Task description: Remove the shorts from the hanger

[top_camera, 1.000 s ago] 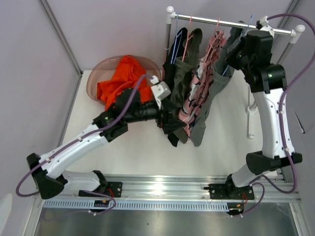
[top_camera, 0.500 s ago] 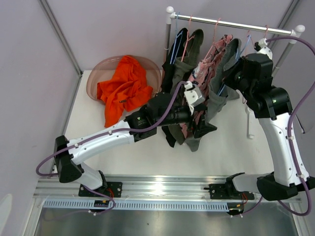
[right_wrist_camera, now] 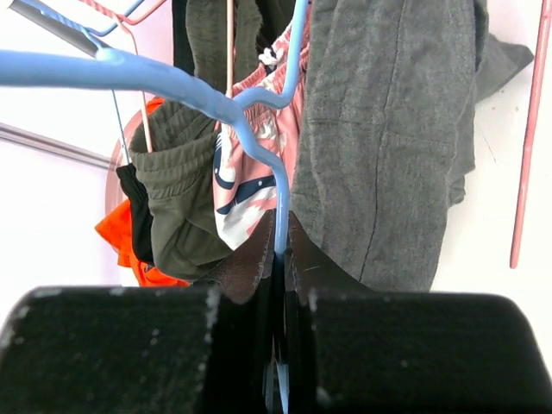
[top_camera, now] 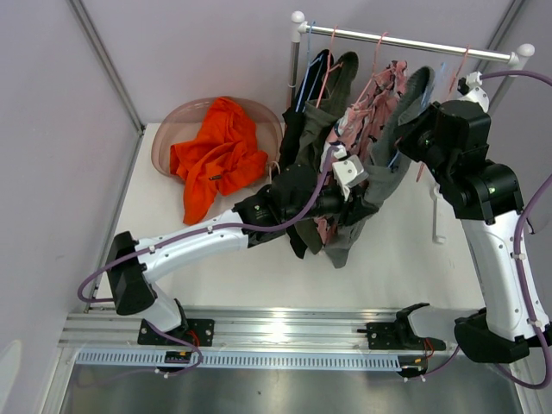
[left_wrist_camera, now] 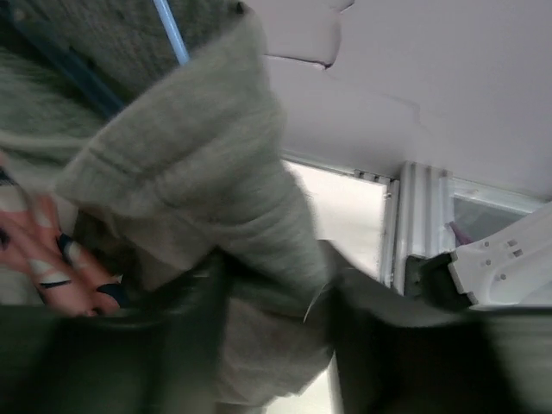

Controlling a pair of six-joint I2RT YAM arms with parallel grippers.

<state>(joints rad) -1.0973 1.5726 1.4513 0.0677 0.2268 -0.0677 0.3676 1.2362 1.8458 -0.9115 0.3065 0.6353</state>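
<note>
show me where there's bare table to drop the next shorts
Widest bare table: between the left arm and the front rail. A narrower strip lies between the hanging shorts and the right arm. Crowded: orange shorts fill the bowl, and by the rack the right gripper clamps a blue hanger among the cloth.
</note>
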